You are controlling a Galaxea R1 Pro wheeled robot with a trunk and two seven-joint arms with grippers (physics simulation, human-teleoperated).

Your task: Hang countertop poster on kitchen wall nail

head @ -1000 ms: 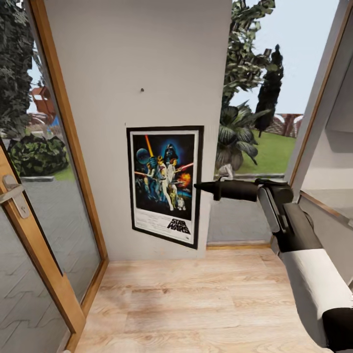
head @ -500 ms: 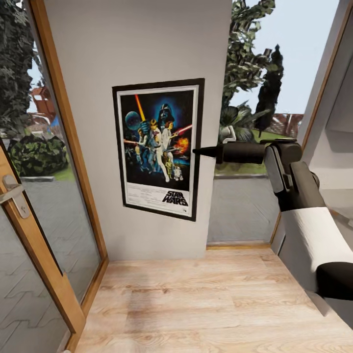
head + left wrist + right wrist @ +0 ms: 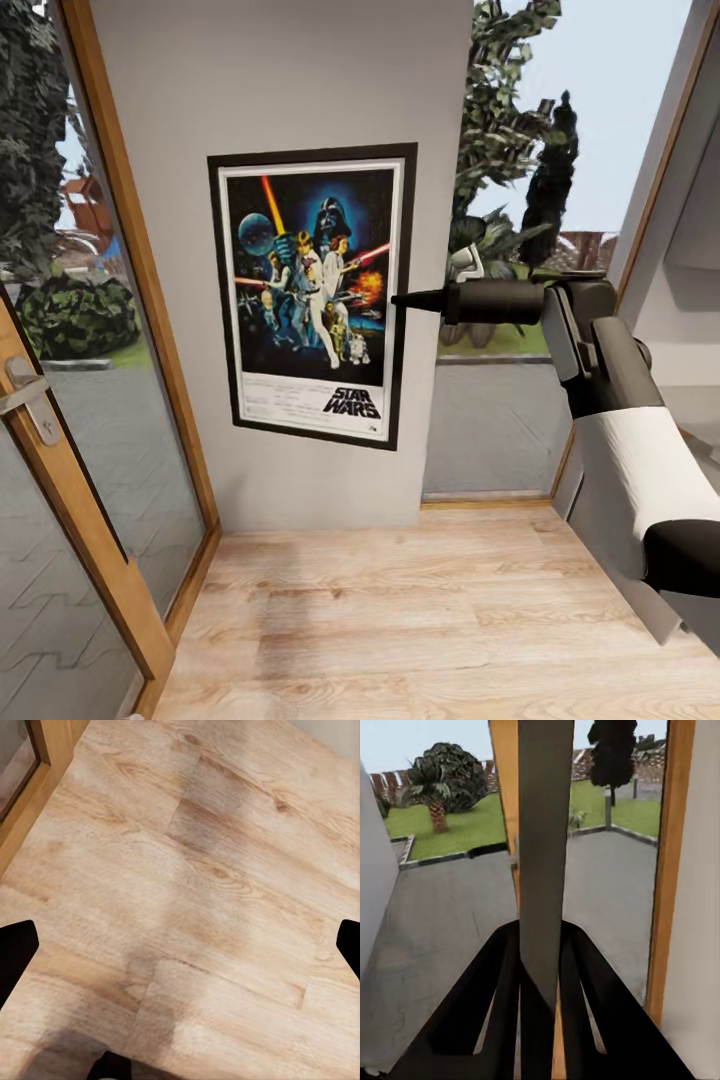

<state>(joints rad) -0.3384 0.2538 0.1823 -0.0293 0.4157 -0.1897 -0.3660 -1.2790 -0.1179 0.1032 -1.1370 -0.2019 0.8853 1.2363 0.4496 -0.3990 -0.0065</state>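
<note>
Reaching in from the side, the right gripper [image 3: 405, 299] meets the right edge of the poster [image 3: 310, 300], which is held out in front of the grey wall panel [image 3: 280, 90] in the head view. That panel stands between a wood-framed glass door [image 3: 60, 400] on the left and a window with garden plants [image 3: 500, 200] on the right; the poster is held about level with the middle of the panel, slightly tilted, its "STAR WARS" lettering at the bottom. Light wooden floor [image 3: 400, 620] lies below the panel.

From the left wrist view, the left gripper [image 3: 180, 945] hangs over the same wooden floor [image 3: 195, 885], its two dark fingertips [image 3: 15, 952] spread far apart with nothing between them.

Along the right wrist view, both dark fingers [image 3: 495, 997] press against the poster [image 3: 544, 855], seen edge-on as a grey strip, clamped tight.
</note>
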